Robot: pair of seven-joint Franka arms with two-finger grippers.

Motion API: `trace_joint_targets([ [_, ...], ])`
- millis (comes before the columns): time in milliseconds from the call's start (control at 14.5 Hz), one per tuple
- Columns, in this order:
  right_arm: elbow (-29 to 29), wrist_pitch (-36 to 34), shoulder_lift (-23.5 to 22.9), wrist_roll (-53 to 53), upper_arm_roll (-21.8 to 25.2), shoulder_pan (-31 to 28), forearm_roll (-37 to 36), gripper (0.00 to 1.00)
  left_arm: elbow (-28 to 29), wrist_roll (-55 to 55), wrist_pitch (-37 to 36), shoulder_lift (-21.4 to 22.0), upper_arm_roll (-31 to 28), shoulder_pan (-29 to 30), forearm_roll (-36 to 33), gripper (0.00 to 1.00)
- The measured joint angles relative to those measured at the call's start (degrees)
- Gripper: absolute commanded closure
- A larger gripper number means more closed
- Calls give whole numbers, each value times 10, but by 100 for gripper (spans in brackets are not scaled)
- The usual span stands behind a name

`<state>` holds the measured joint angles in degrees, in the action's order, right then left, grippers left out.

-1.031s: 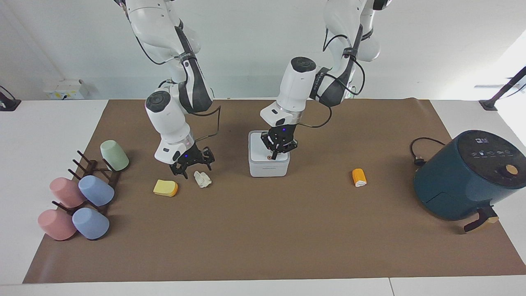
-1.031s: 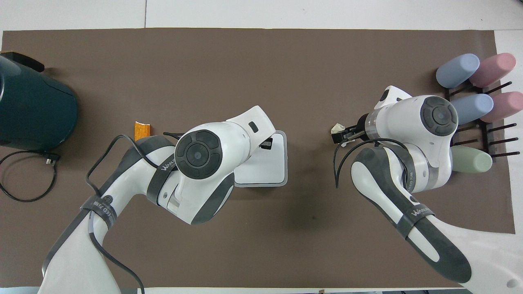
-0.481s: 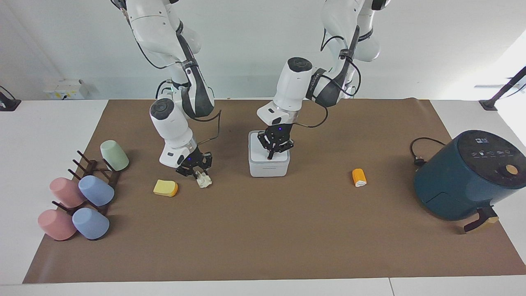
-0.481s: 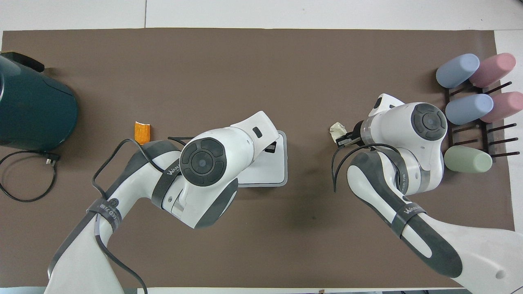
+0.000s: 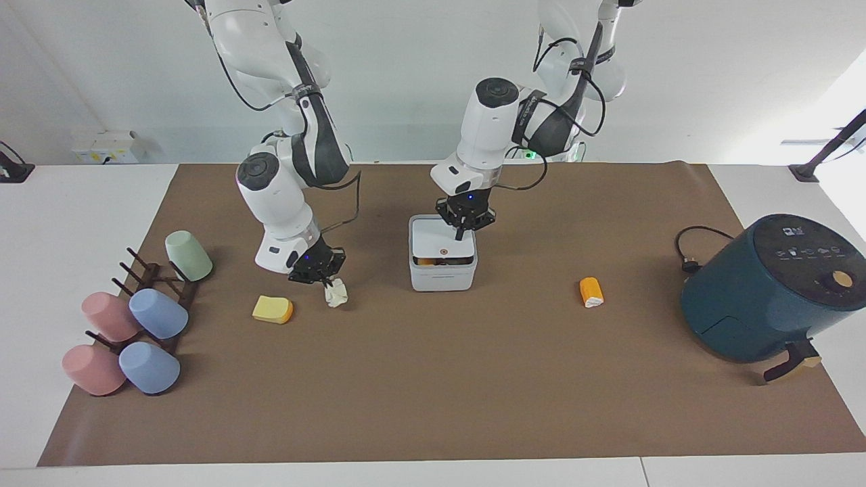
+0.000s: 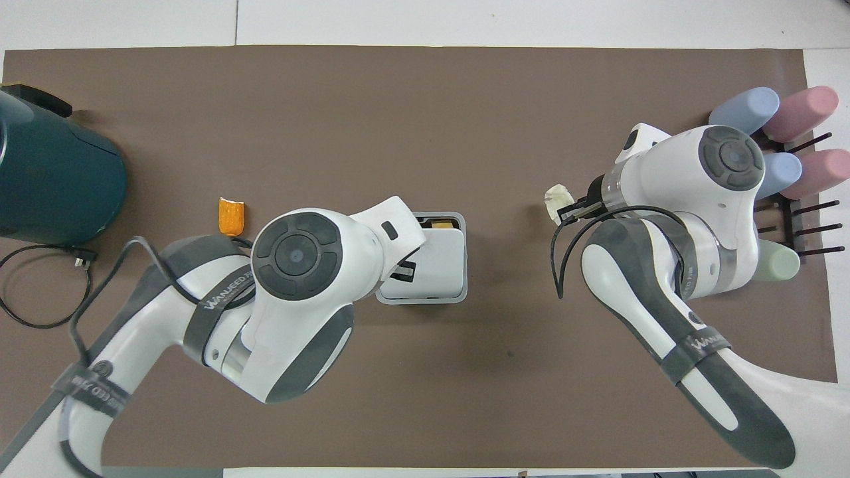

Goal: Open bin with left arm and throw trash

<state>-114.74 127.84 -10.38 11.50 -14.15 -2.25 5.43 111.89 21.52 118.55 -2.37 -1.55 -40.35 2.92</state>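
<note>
The bin (image 5: 443, 265) lid is sprung ajar under the closed, empty left gripper (image 5: 464, 230), so that the tissue (image 5: 335, 293), pinched in the closed right gripper (image 5: 323, 276), can be dropped in.

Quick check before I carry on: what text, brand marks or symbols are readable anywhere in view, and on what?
"WANJEED": on the strap around the left arm in the overhead view, last letters uncertain.
Lettering on the strap around the right arm: too slanted to read.
Small white icons on the air fryer top panel: too small to read.
Bin, cups: no markings visible.
</note>
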Motion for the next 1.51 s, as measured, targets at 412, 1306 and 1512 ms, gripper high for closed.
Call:
trace_joint_targets([
  [412, 62, -94, 28, -156, -19, 3, 39, 100, 34, -14, -89, 80, -4, 74, 0, 89],
  [1306, 42, 73, -8, -606, -224, 34, 46, 42, 91, -164, 103, -20, -7, 273, 0, 2],
  [1512, 42, 73, -7, -607, -223, 30, 46, 32, 101, -189, 183, -73, -7, 276, 0, 7],
])
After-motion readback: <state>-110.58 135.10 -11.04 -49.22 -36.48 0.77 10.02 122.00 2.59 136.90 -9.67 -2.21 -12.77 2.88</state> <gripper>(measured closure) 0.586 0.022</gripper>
